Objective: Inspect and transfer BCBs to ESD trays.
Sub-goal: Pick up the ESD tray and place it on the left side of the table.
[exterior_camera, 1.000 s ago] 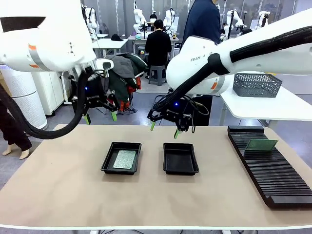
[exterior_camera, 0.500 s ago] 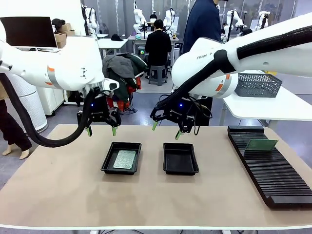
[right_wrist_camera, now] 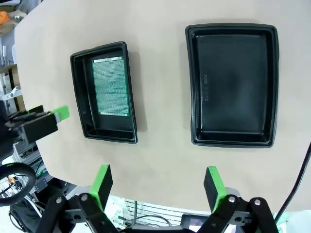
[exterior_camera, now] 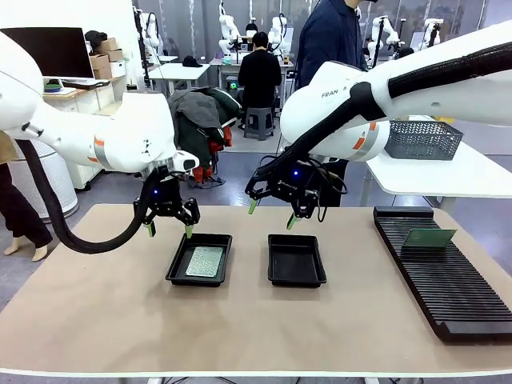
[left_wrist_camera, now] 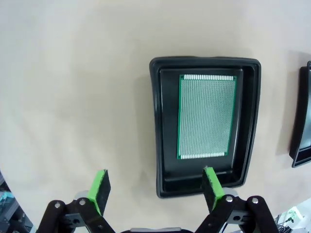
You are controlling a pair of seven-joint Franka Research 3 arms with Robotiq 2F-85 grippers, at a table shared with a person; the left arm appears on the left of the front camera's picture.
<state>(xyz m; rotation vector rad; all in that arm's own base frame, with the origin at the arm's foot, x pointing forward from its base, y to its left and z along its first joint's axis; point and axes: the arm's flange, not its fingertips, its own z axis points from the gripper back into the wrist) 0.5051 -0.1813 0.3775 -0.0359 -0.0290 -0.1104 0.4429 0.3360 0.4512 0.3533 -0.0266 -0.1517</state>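
Two black ESD trays sit side by side mid-table. The left tray [exterior_camera: 199, 259] [left_wrist_camera: 206, 124] [right_wrist_camera: 104, 98] holds a flat green BCB [exterior_camera: 204, 261] [left_wrist_camera: 206, 116] [right_wrist_camera: 111, 86]. The right tray [exterior_camera: 296, 260] [right_wrist_camera: 233, 85] is empty. Another BCB [exterior_camera: 428, 237] stands upright in the black slotted rack [exterior_camera: 448, 276] at the right. My left gripper [exterior_camera: 169, 230] [left_wrist_camera: 156, 188] hovers open just above the far edge of the left tray. My right gripper [exterior_camera: 270, 214] [right_wrist_camera: 158, 187] hangs open above the far side of the right tray, nothing between its fingers.
The tan tabletop [exterior_camera: 104, 304] has free room at the front and left. A grey mesh basket [exterior_camera: 422, 138] rests on a white side table at the far right. A person in dark clothes [exterior_camera: 332, 36] stands beyond the table's far edge.
My left arm has come down, bringing its open gripper close over the left tray. My right gripper has barely moved.
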